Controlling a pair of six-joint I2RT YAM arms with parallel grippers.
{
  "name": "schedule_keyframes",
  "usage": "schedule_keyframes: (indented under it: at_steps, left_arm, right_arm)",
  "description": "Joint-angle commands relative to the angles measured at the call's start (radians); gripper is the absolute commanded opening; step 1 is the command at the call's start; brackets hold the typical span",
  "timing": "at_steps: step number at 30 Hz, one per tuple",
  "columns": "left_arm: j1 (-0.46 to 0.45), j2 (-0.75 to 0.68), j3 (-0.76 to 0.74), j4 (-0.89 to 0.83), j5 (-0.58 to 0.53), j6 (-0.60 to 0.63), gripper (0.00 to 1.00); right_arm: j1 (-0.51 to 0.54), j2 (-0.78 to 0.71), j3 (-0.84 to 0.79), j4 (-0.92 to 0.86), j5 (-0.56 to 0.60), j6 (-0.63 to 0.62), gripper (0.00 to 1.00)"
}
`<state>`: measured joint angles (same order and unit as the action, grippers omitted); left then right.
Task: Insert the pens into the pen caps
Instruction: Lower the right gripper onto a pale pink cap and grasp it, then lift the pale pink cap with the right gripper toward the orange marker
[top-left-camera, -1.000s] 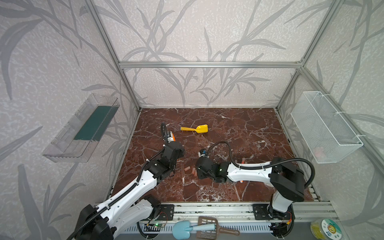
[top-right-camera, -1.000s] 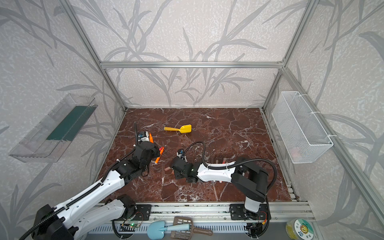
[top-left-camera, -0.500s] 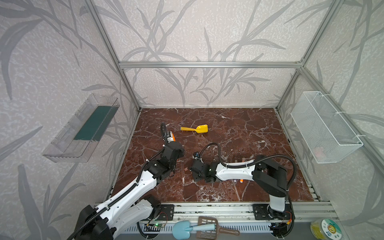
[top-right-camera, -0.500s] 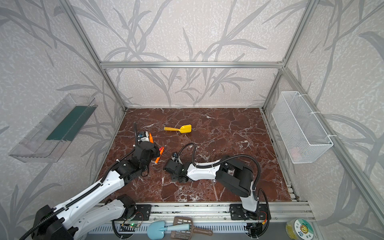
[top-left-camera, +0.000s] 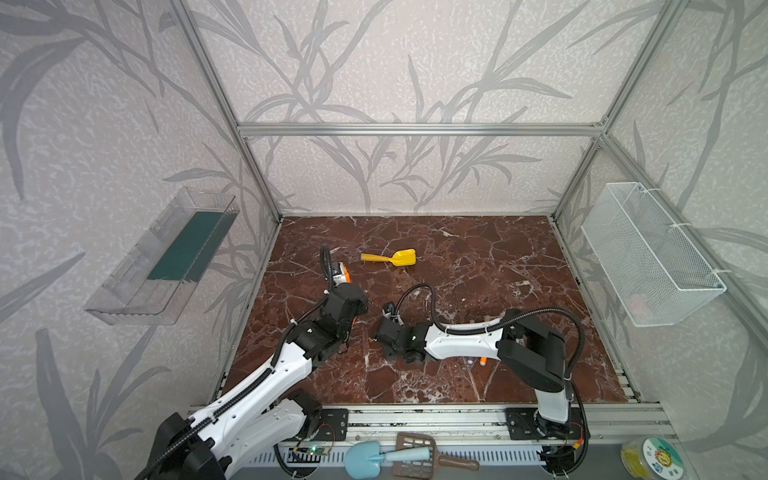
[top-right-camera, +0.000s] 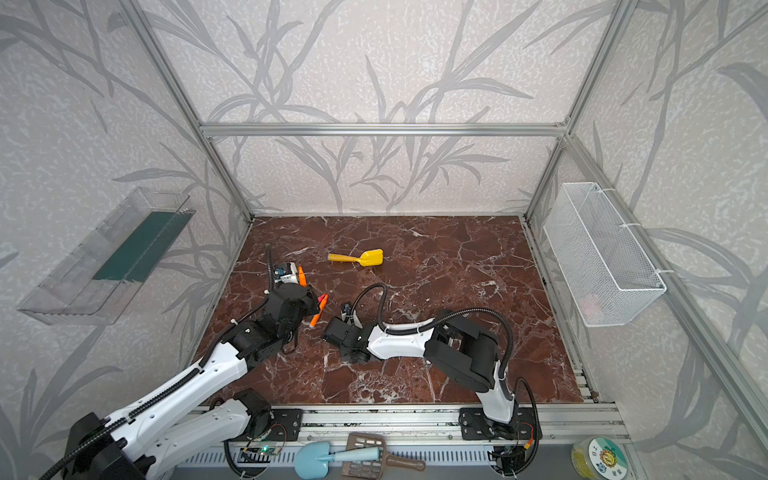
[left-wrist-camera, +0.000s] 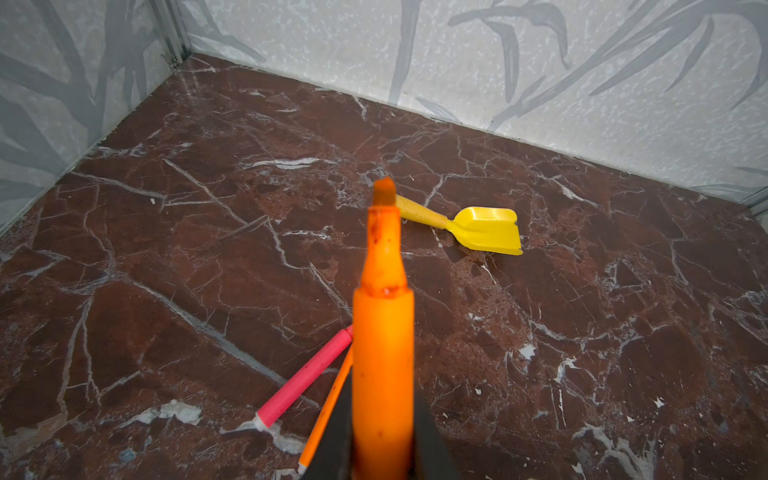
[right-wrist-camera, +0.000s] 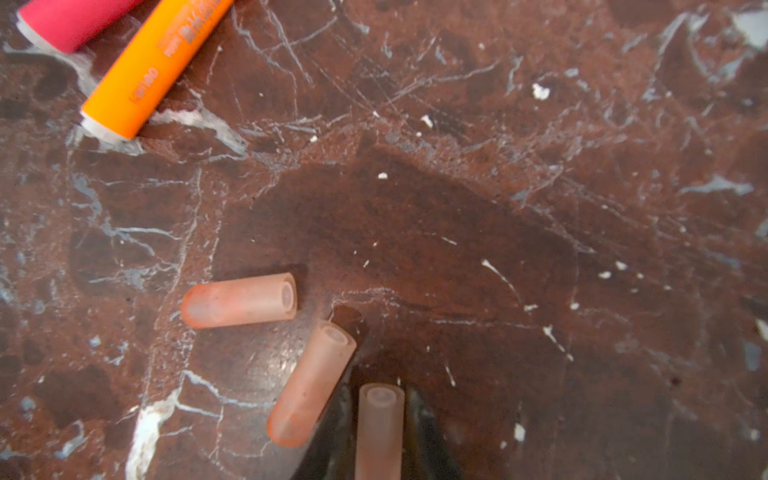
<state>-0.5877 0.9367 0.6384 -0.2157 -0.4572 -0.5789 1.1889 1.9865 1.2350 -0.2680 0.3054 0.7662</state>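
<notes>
left claw: clenched round the barrel of an orange pen. the pen is uncapped. its tapered neck and stained nib stick out ahead of the black fingers, up off the desk. in the left wrist view the nib overlaps the handle end of a yellow shovel, which lies flat farther back, toward the rear wall.

on the desk under the held pen: a pink pen and a second orange pen. they lie at a shallow angle to each other, white end bands toward the wrist camera. in a top view the same pair sits just beside the left wrist, between the two arms.

right claw: low over the desk, clenched on one pen cap, a translucent pinkish tube with its open mouth pointing out ahead of the fingers. cannot tell whether this cap touches the desk.

two loose caps lie flat close by. the near cap lies against the outer side of one finger, open end forward. the far cap lies crosswise just past it, not touching it. the banded ends of the pink pen and the second orange pen show at the edge of the right wrist view, well apart from the caps.

both top views: the arms reach in from the front rail, and their wrists are near each other left of the desk's middle, not touching. a wire basket hangs on the right wall and a clear tray on the left wall.
</notes>
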Motion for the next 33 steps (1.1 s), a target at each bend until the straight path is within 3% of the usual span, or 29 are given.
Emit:
schedule_keyframes:
  at_steps: [1,6,12,19,21,23,25,29,33]
  left_arm:
    - [0.004,-0.017,-0.011,-0.002,-0.009,-0.016,0.00]
    - [0.004,-0.021,-0.014,0.023,0.050,0.010,0.00]
    - [-0.012,-0.004,-0.014,0.110,0.228,0.068,0.00]
    - [-0.182,0.043,0.034,0.137,0.237,0.136,0.00]
    - [-0.218,0.072,0.070,0.088,0.270,0.039,0.00]
    - [-0.235,0.099,0.106,0.036,0.374,-0.083,0.00]
    - [-0.291,0.109,0.080,0.064,0.399,-0.175,0.00]
    - [-0.410,0.143,-0.063,0.308,0.412,-0.252,0.00]
    - [-0.530,0.236,-0.121,0.502,0.383,-0.246,0.00]
  right_arm:
    - [0.006,0.000,-0.032,-0.047,0.008,0.011,0.16]
    - [0.001,-0.130,-0.119,-0.028,0.067,0.040,0.13]
    - [-0.054,-0.390,-0.268,0.023,0.078,0.048,0.12]
    - [-0.157,-0.795,-0.528,0.137,0.133,0.080,0.11]
    - [-0.211,-0.917,-0.593,0.167,0.134,0.074,0.11]
    - [-0.253,-1.029,-0.637,0.156,0.126,0.074,0.11]
    - [-0.296,-1.144,-0.681,0.148,0.118,0.080,0.12]
    - [-0.387,-1.301,-0.756,0.193,0.044,0.079,0.13]
    - [-0.454,-1.382,-0.792,0.232,-0.068,0.094,0.13]
